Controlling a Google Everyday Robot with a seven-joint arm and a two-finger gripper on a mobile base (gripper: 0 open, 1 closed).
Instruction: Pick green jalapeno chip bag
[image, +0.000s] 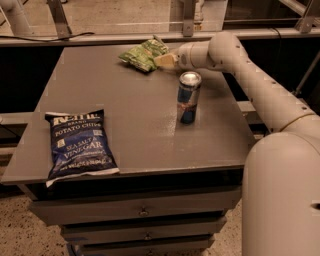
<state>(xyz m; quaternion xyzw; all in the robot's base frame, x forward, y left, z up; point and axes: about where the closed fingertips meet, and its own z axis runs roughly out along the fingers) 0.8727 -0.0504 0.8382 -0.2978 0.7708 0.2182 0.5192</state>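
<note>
Gripper (166, 60) at green jalapeno chip bag (142, 54), table's (130, 100) far edge.
Lower left, blue chip bag (77, 145) overhangs the front edge; open surface mid-frame; upper centre, gripper sits at the green bag's right end, hold cannot be told; can (189, 97) stands just below.

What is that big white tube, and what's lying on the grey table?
The white tube is a robot's one arm; the bulky white shape at lower right is the upper part of the same arm. The single picture looks down on the table. The arm's tip carries its tool, at the table's far side, right against a small green jalapeno chip bag it should pick up. Whether it holds the bag, I cannot tell. Nearer lie a dark blue chip bag, front left, and an upright drink can.
</note>
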